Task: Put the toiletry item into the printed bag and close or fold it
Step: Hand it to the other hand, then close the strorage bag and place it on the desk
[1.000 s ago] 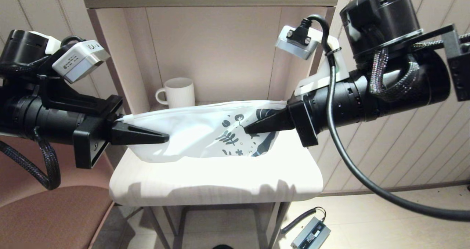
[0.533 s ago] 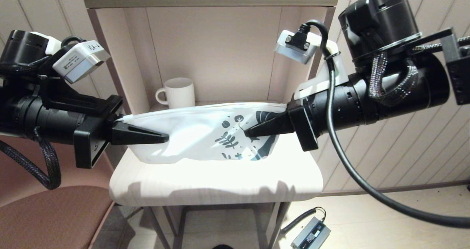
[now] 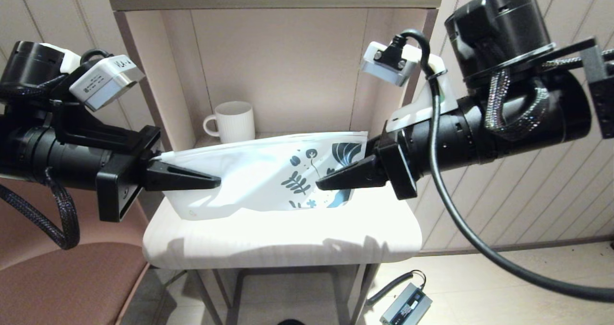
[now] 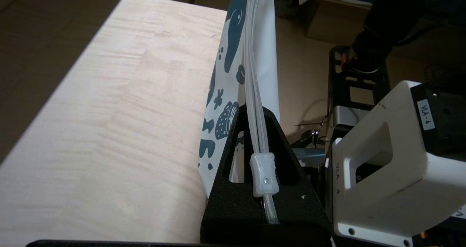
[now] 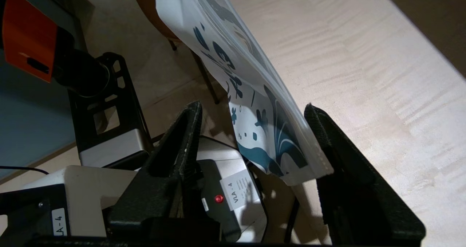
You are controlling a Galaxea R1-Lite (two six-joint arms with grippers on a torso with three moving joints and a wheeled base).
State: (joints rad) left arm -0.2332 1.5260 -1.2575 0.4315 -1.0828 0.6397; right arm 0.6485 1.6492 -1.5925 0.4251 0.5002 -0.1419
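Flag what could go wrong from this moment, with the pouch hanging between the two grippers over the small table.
1. The right gripper stands open around the printed bag, so only the left gripper, shut on the zip strip, carries it; the free printed end may sag or swing.
2. The zip slider sits at the left gripper's fingers, which could block its travel.
3. The white mug stands close behind; a swinging bag might nudge it.
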